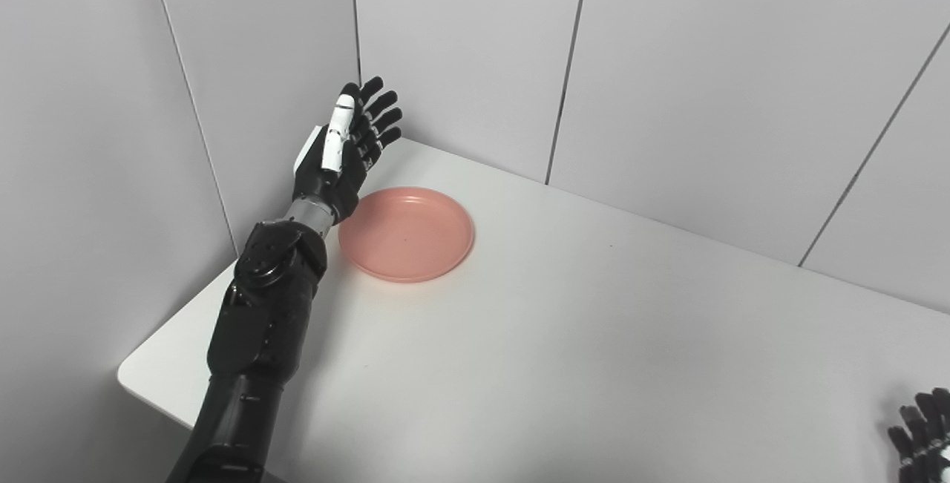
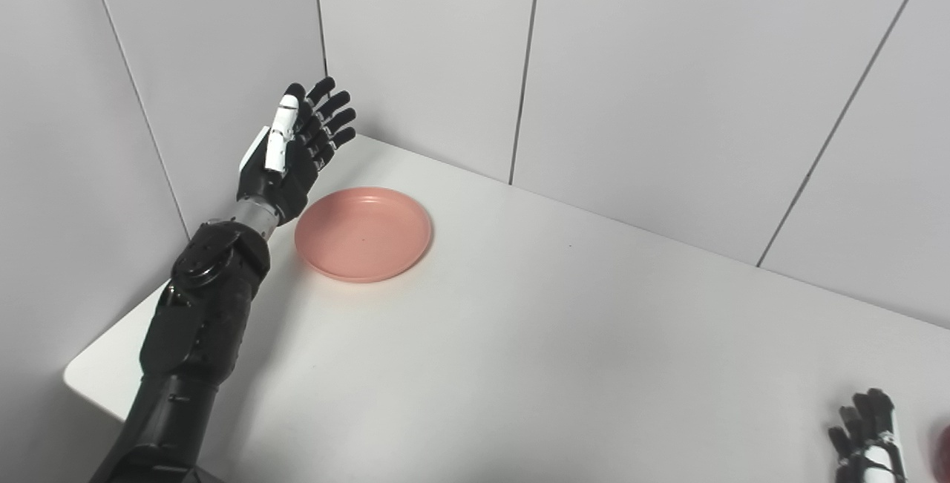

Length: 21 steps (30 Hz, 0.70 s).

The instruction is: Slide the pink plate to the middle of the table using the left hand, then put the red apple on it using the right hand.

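The pink plate (image 1: pixel 407 233) lies flat on the white table (image 1: pixel 564 334), near its far left corner. My left hand (image 1: pixel 349 145) is raised just left of and behind the plate, open with fingers spread and holding nothing; its wrist stands by the plate's left rim. At the bottom right, my right hand (image 2: pixel 867 435) shows only in part, with fingers apart and nothing in it. A sliver of the red apple (image 2: pixel 944 447) peeks in at the right edge of the right eye view, just right of that hand.
Grey wall panels (image 1: pixel 668 75) close off the table at the back and on the left. The table's front left corner (image 1: pixel 130 379) is rounded, with a drop beyond it.
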Tool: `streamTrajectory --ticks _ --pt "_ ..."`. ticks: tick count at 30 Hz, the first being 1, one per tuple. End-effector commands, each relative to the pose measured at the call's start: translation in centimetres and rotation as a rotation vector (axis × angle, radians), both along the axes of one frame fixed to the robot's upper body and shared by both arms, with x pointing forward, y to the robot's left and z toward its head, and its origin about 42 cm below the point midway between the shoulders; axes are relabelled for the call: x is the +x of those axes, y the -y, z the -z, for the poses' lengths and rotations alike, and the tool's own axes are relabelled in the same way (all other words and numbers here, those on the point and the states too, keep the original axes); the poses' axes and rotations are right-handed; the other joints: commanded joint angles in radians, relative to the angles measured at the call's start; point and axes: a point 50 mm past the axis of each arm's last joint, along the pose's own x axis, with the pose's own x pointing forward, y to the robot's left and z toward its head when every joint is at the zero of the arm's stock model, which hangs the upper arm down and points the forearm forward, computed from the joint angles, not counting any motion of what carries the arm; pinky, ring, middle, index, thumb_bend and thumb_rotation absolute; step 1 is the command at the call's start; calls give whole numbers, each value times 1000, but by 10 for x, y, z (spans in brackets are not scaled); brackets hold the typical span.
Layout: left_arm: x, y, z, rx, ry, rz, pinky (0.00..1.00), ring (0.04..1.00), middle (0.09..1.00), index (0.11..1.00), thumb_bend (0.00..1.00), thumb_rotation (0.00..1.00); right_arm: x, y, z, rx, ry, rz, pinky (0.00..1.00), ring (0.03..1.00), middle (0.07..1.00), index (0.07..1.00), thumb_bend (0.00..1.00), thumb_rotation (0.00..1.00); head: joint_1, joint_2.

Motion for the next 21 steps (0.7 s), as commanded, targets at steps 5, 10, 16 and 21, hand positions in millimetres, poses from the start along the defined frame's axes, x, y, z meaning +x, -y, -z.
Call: streamTrajectory --ticks 5,10,16,21 --pt "17 -25 -32 9 82 -26 928 917 921 917 382 1000 -10 -5 18 36 -69 -2 1000 1000 1000 1000 65 1000 4 2" --pt "24 -35 -29 -3 60 -51 894 883 896 894 383 1000 -10 -4 18 39 -65 -4 1000 1000 1000 1000 65 1000 9 2" --pt "33 -46 -25 -25 39 -78 904 899 899 886 376 1000 -10 -3 17 59 -70 -2 1000 1000 1000 1000 67 1000 15 3" --pt "37 -58 -20 -83 16 -100 874 896 895 877 368 1000 -10 -2 17 50 -72 1 1000 1000 1000 1000 75 1000 18 2"
